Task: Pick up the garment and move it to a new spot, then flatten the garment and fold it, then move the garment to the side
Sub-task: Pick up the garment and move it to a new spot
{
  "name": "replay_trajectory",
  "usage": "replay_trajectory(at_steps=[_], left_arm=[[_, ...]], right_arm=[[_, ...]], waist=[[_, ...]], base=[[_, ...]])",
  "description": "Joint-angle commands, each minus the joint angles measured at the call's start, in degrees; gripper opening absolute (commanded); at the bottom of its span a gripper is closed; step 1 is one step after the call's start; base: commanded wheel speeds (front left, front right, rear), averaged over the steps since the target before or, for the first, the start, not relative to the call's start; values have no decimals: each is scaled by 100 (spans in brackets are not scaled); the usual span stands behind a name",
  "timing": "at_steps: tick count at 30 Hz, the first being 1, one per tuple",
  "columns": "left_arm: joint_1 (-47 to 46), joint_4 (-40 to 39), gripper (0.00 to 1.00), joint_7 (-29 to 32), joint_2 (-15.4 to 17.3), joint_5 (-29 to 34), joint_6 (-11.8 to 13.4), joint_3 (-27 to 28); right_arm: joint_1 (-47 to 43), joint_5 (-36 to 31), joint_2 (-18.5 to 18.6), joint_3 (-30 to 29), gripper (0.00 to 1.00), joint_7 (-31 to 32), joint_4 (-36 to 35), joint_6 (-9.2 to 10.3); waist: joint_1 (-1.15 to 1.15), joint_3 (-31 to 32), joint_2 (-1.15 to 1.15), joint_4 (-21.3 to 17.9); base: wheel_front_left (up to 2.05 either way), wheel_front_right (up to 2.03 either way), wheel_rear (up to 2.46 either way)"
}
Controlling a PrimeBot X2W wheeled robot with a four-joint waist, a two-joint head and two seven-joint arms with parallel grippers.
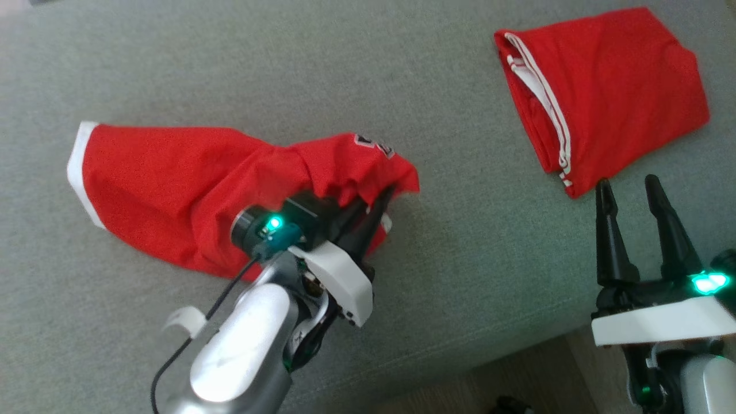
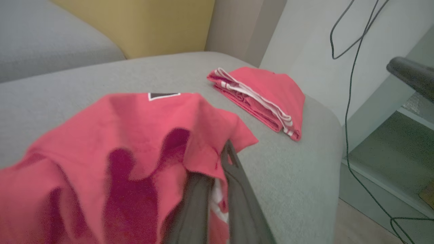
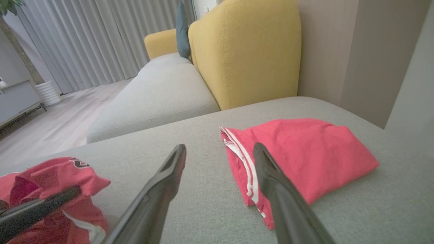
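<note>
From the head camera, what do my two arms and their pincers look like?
The left pincer and right pincer each have two long, tapered black fingers above a white housing, with a green light glowing near the wrist. The left forearm is glossy silver, with a thin black cable alongside.

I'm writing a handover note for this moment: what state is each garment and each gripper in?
loose red garment: unfolded, lying on the sofa, one end bunched.
folded red garment: folded, lying flat on the sofa, nothing touching it.
left gripper: shut on the loose red garment's bunched end.
right gripper: open, holding nothing, just short of the folded red garment's corner.
</note>
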State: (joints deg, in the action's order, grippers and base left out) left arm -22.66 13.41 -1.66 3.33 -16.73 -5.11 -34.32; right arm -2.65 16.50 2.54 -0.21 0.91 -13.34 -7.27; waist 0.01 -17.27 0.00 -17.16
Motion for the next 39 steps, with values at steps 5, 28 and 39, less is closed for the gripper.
replay_trajectory(at_steps=[5, 28, 39], left_arm=[[-294, 96, 100, -89, 74, 134, -57, -45], [827, -845, 100, -1321, 731, 23, 1191, 1489], [1666, -1012, 100, -1331, 1144, -6, 1267, 1853]], right_arm=[[240, -69, 34, 118, 100, -108, -122, -22], [313, -622, 34, 214, 100, 388, 25, -22], [-144, -649, 34, 62, 100, 524, 78, -22]], waist=[[-1, -250, 0, 185], [-1, 881, 0, 1736], [-1, 1252, 0, 1786]], base=[[0, 0, 0], [0, 0, 0], [0, 0, 0]])
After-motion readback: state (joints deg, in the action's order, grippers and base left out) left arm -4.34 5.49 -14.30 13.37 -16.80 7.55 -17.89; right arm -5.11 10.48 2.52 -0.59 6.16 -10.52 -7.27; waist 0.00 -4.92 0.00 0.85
